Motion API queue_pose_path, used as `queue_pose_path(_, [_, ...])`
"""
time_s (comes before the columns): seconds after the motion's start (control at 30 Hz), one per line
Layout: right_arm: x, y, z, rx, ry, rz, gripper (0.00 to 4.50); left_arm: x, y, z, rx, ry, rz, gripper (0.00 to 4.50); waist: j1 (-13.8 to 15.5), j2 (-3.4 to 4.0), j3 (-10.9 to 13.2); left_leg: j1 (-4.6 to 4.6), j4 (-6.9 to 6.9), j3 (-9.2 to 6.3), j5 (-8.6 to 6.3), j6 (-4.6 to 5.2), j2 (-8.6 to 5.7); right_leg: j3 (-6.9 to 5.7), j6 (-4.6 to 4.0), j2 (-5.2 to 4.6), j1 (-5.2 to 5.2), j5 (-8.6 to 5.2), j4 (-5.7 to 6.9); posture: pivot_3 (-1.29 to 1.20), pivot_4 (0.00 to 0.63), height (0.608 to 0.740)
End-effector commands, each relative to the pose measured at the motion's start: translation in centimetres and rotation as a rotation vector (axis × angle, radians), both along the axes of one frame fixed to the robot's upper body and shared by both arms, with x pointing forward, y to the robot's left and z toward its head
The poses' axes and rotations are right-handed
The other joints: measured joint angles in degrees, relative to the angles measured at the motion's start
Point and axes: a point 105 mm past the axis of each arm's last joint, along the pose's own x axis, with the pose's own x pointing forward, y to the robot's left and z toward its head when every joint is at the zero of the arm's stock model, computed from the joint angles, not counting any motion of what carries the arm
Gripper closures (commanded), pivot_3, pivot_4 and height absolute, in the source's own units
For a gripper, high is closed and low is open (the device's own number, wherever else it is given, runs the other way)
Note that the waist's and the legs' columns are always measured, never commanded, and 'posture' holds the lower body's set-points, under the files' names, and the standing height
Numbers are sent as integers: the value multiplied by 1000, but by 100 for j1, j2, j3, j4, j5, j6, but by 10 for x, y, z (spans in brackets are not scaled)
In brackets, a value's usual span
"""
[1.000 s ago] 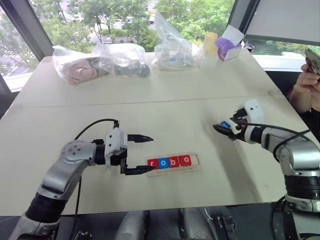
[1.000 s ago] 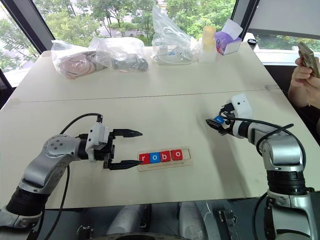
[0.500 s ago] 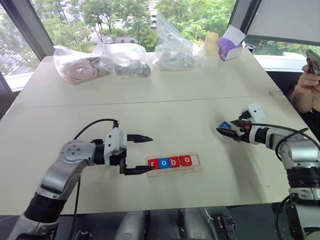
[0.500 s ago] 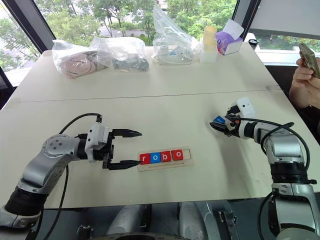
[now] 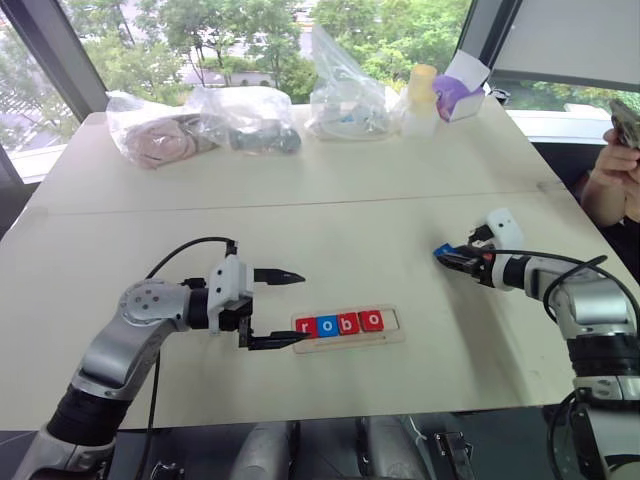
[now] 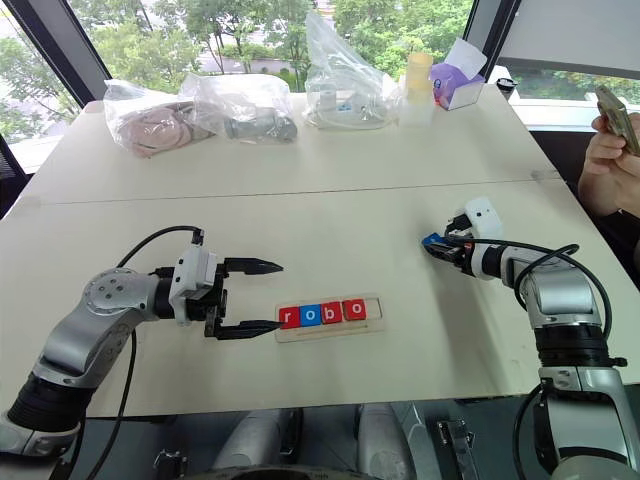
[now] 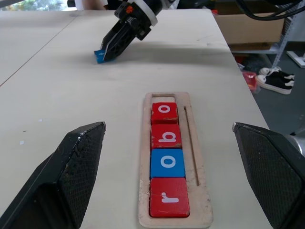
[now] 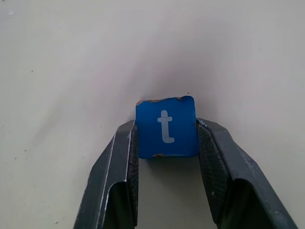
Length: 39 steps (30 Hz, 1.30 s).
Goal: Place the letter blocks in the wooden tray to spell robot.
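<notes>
Right gripper (image 8: 167, 157) was clamped on the blue t block (image 8: 166, 127), one finger on each side, low at the table (image 5: 330, 200), well right of the wooden tray (image 5: 348, 328). Left gripper (image 5: 288, 308) sat wide open and empty just beside the tray's left end. Tray held r, o, b, o: red r (image 7: 169, 196), blue o (image 7: 167, 162), red b (image 7: 166, 136), red o (image 7: 164, 112); last slot unfilled

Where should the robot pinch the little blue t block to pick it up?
By its two opposite side edges, coming in low from the bottom of the letter. The blue t block lies flat on the table, so only its thin edges offer a hold. The right gripper is shut on them exactly that way.
</notes>
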Motion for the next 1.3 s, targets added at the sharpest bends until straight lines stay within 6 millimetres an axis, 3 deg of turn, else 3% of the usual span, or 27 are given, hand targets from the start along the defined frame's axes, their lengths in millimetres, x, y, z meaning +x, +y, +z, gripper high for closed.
queue_pose_path(0.03, [-24,-2,2,-63,32,-103,3346,-4,-1,8,-10,-35,-12,0,42,1,-1,-2,-1,-3,0,0,0,1,0,-2,0,0,0,0,150,740])
queue_pose_path(0.13, [-55,8,1,-151,35,-160,3346,-5,0,7,-10,-30,-10,0,114,1,-2,-9,-3,-14,-1,-1,-1,-2,1,-10,-3,0,-2,0,150,740])
queue_pose_path(0.23, [-89,27,-7,-124,96,-251,3346,-5,-1,5,-10,-24,-13,0,145,-1,-4,-13,-6,-19,-1,-1,0,-5,1,-13,-6,0,-4,0,150,740])
queue_pose_path(0.33, [-109,34,-11,-119,133,-323,3346,-5,-2,5,-12,-18,-19,0,133,0,-5,-14,-6,-17,-1,-1,-1,-4,-11,-14,-7,-7,-8,0,150,740])
queue_pose_path(0.43, [-122,34,-15,-99,144,-403,3346,-5,-3,5,-11,-13,-30,0,138,-2,-7,-11,3,-15,-1,-1,-1,-6,-18,-14,0,-11,-11,0,150,740])
queue_pose_path(0.6, [-125,38,-18,-46,148,-428,3346,-3,-4,5,-9,-14,-42,0,137,-3,-8,-10,5,-13,-1,-1,-4,-11,-16,-4,2,-11,-12,0,150,740])
queue_pose_path(0.73, [-119,40,-12,-39,132,-390,1279,-3,-5,5,-9,-16,-44,0,125,-3,-7,-9,4,-13,-1,-1,-2,-11,-12,0,1,-8,-12,0,150,740])
queue_pose_path(0.77, [-117,42,-6,-79,121,-321,630,-3,-5,6,-9,-15,-43,0,125,-2,-7,-9,4,-13,-1,-1,-2,-11,-13,0,1,-9,-11,0,150,740])
queue_pose_path(0.83, [-114,40,5,-185,95,-186,76,-4,-4,6,-7,-15,-42,0,122,11,1,-10,8,-10,-1,-1,-2,-10,-14,-1,1,-10,-11,0,150,740])
queue_pose_path(0.93, [-109,34,23,-358,50,103,76,-3,-5,6,-7,-17,-40,0,122,7,3,-10,11,5,-4,5,-8,-10,-12,-12,4,-12,-16,0,150,740])
queue_pose_path(1.07, [-101,36,45,-410,-88,419,76,-3,-5,6,-9,-21,-40,0,111,-4,6,-3,3,0,-6,10,6,-20,8,3,17,-5,-23,0,150,740])
queue_pose_path(1.17, [-97,23,42,-330,-32,522,76,-3,-6,7,-13,-24,-38,0,110,-7,8,-3,4,2,-7,11,7,-18,11,3,17,-4,-23,0,150,740])
queue_pose_path(1.3, [-95,11,31,-391,18,714,76,-2,-6,8,-12,-31,-35,0,107,-10,12,0,15,12,-7,11,1,-11,4,-5,23,-6,-23,0,150,740])
